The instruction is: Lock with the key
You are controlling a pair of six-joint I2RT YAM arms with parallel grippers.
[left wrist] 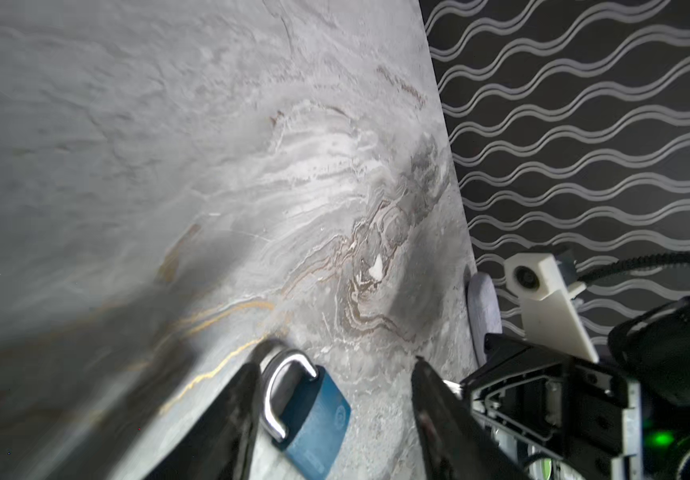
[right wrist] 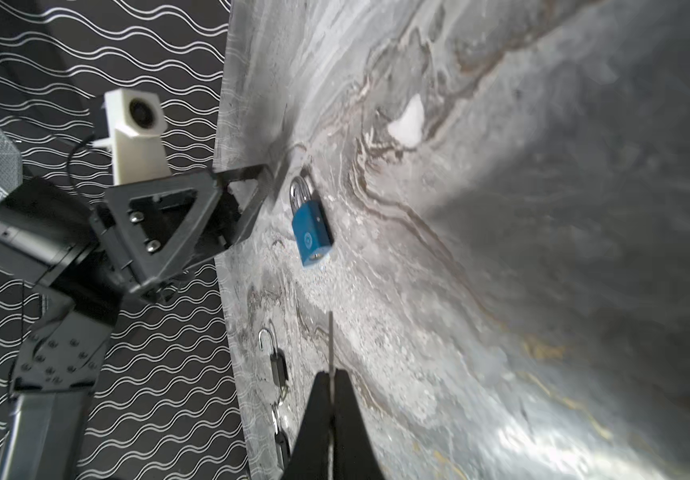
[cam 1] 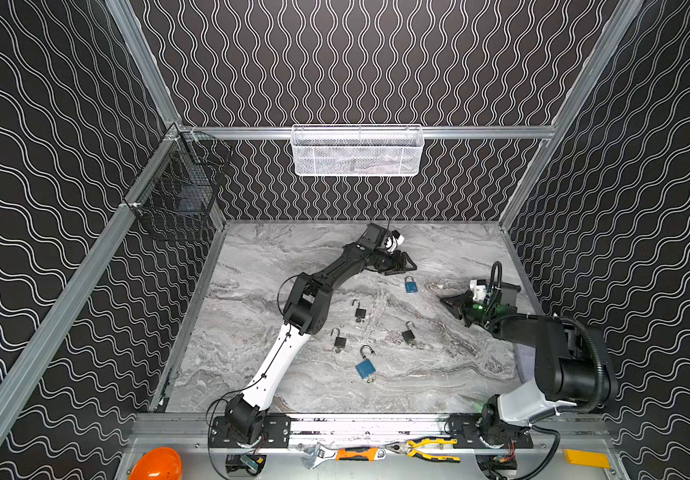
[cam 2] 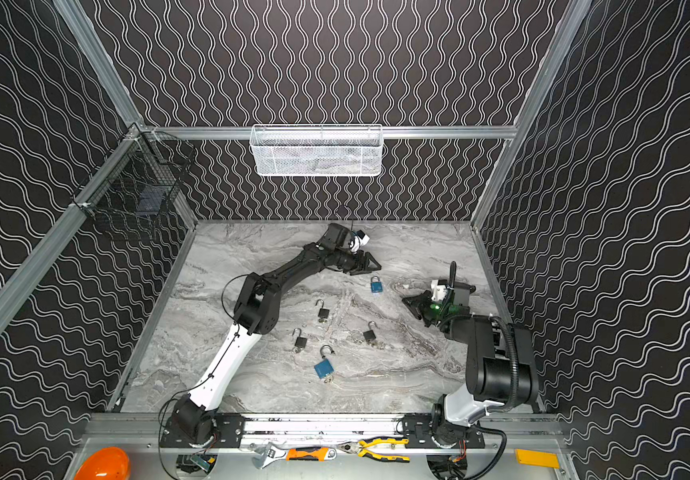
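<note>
The left jaws stand spread, with the blue padlock [left wrist: 314, 419] lying on the bench [cam 1: 459, 374] between their tips. The right jaws, near it but apart, pinch a thin key [right wrist: 330, 345].

Bright even light, soft shadows; blurry, edge-warped wrist views; tabletop [right wrist: 584, 436] glare.

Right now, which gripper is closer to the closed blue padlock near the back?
Left. The open left gripper hovers just behind the closed blue padlock, at its shackle. The right gripper, shut on the key, sits farther off to its right.
</note>
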